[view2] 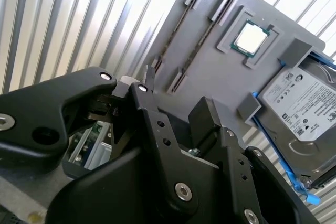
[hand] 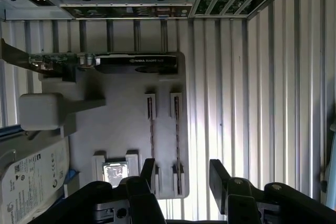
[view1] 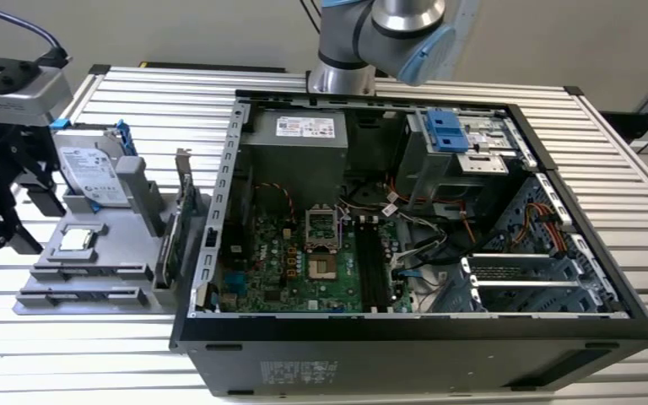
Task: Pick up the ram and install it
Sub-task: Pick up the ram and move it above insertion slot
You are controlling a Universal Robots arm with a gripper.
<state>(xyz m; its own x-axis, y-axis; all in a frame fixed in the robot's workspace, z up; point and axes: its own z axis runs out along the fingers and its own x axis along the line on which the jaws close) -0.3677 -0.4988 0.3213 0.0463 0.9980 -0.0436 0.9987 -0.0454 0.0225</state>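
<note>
Two thin ram sticks stand on edge in the slots of a grey fixture, one point(hand: 177, 140) longer in view than the other point(hand: 151, 129); they are also seen edge-on in the second wrist view point(view2: 210, 30). My gripper point(hand: 184, 177) hovers open above that fixture, nothing between its fingers point(hand: 148, 174), and the longer stick lines up with the gap. In the exterior view the black gripper point(view1: 9, 228) hangs at the far left over the fixture point(view1: 88, 270). The motherboard's black memory slots point(view1: 375, 261) lie inside the open computer case.
The fixture also carries a hard drive point(view1: 94, 173), a small silver processor chip point(hand: 115, 171) and an upright expansion card point(hand: 136, 62). The open case point(view1: 414, 329) stands to the exterior view's right, with cables and drive cages inside. Everything rests on a ribbed metal table point(view1: 594, 126).
</note>
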